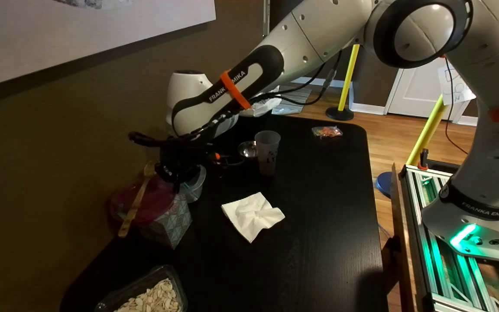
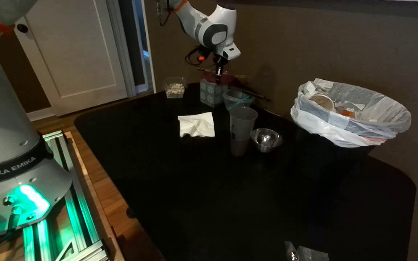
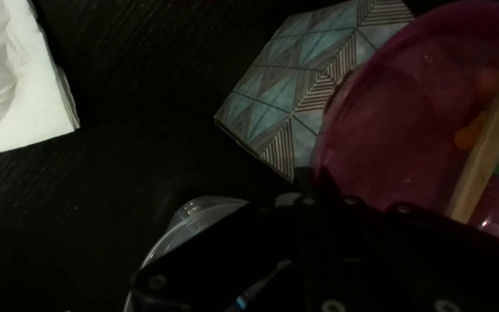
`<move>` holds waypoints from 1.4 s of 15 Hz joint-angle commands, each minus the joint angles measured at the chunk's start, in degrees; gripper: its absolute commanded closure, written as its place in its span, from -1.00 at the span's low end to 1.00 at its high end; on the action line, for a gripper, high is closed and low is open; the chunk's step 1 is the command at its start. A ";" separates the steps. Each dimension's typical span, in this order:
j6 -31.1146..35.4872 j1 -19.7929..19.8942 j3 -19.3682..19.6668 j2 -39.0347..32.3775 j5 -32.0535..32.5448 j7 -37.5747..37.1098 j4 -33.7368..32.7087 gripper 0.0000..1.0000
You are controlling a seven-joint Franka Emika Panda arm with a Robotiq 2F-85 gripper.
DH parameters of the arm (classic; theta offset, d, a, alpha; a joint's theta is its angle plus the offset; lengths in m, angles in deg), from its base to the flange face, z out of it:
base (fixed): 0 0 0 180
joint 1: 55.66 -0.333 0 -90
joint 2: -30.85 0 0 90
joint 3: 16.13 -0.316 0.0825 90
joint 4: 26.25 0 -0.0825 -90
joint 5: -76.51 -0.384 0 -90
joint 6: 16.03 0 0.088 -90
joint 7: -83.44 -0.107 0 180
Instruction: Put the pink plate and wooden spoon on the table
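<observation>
The pink plate (image 1: 159, 203) lies over the top of a patterned box, near the wall. The wooden spoon (image 1: 136, 203) lies across the plate; in the wrist view the spoon (image 3: 485, 151) crosses the plate (image 3: 383, 130) at the right. My gripper (image 3: 314, 175) points down at the plate's edge, with one dark finger on each side of the rim, close together. It looks shut on the rim, though the fingers are very dark. In an exterior view the gripper (image 2: 218, 78) is above the box's edge. The table (image 1: 319, 225) is glossy black.
The patterned box (image 1: 173, 223) is under the plate. A clear tub (image 1: 195, 184) stands beside the gripper. A napkin (image 1: 254, 215), tall cup (image 1: 267, 151), metal bowl (image 2: 266, 140), crumb tray (image 1: 154, 299) and lined bin (image 2: 350, 112) are also there. The wall is close behind the plate.
</observation>
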 commanded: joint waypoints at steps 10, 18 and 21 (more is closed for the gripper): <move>-1.20 9.86 -10.78 7.51 -12.48 30.48 9.33 0.98; -2.49 14.22 -11.08 19.68 -12.84 53.06 29.35 0.98; -4.54 15.45 -11.52 23.42 -13.16 60.72 35.95 0.98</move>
